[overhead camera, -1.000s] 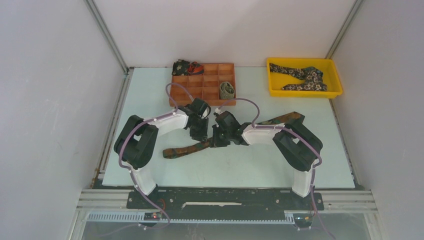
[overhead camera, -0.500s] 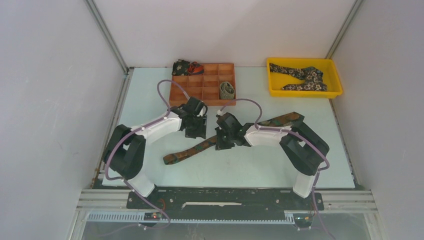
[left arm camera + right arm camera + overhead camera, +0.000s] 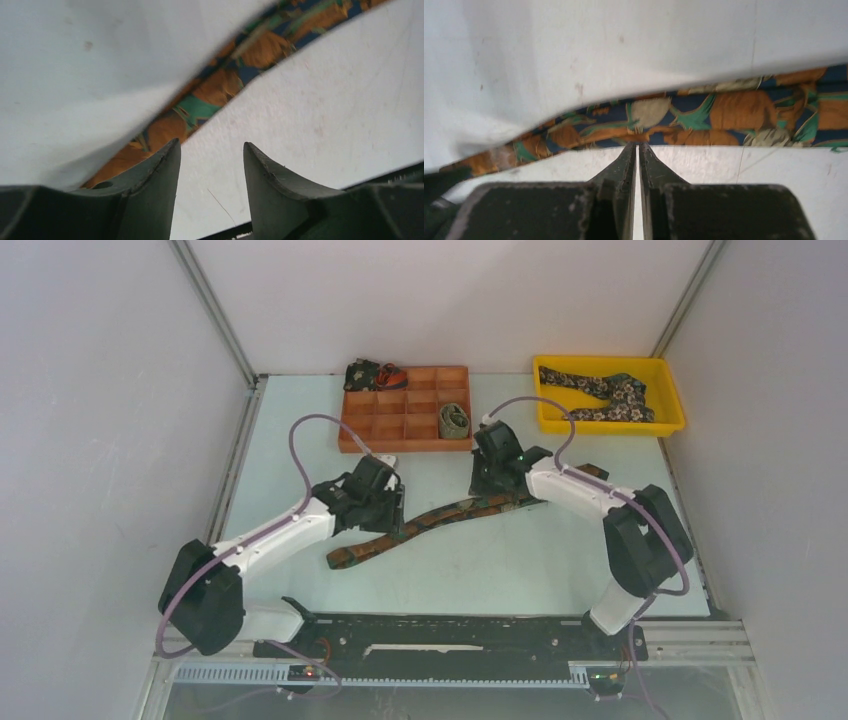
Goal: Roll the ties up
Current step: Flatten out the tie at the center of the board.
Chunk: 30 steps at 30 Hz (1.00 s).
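Our 2 arms have swung apart in the last second: where both grippers crowded the middle of the brown-and-rust tie [image 3: 440, 515], they now work opposite stretches of it. The left gripper [image 3: 210, 150] has dropped back toward the narrow end and hangs with its fingers spread and nothing between them, and the fabric runs on a slant just beyond its left fingertip. The right gripper [image 3: 638, 146] has gone out toward the wide end, pressed to a sliver. Its tips hover by the tie's near edge, but we cannot tell whether any cloth is caught in them.

The tie lies flat at full length on the table [image 3: 500, 570], stretching away from both grippers with no coil begun at either end.

Beyond the right gripper, 1 rolled tie [image 3: 453, 421] already sits in a compartment of the orange tray [image 3: 400, 446]. Farther off to its right, a floral tie [image 3: 610, 395] waits loose in the yellow bin [image 3: 610, 425].

We read the split as setting up. The tie is laid out for rolling, and the first turn from 1 end is still to come.
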Each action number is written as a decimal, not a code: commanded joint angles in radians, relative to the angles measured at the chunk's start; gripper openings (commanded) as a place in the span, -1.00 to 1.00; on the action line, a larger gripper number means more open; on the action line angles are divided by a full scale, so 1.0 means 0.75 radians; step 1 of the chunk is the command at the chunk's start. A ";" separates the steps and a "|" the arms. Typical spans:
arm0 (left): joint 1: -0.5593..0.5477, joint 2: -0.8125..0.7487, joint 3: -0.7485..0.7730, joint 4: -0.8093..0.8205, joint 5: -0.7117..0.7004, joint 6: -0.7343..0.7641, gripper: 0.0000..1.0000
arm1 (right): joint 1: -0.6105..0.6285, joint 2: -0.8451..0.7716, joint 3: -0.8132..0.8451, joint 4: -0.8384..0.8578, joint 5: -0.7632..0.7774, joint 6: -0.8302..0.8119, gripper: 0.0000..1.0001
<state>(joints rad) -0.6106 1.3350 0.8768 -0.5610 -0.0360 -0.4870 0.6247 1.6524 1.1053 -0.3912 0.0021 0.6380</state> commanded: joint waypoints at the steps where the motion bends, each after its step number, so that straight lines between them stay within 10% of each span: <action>1: -0.115 -0.080 -0.080 0.108 0.110 0.007 0.10 | -0.047 0.129 0.195 -0.112 -0.018 -0.046 -0.83; 11: -0.291 0.097 -0.191 0.342 0.072 -0.300 0.01 | 0.034 0.442 0.515 -0.207 -0.225 -0.111 -0.84; 30: -0.317 0.269 -0.149 0.153 -0.437 -0.421 -0.11 | 0.077 0.392 0.241 -0.117 -0.290 -0.137 -0.88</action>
<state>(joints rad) -0.8490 1.4990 0.7494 -0.3359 -0.2264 -0.8215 0.6765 1.9923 1.3220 -0.4767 -0.2199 0.5415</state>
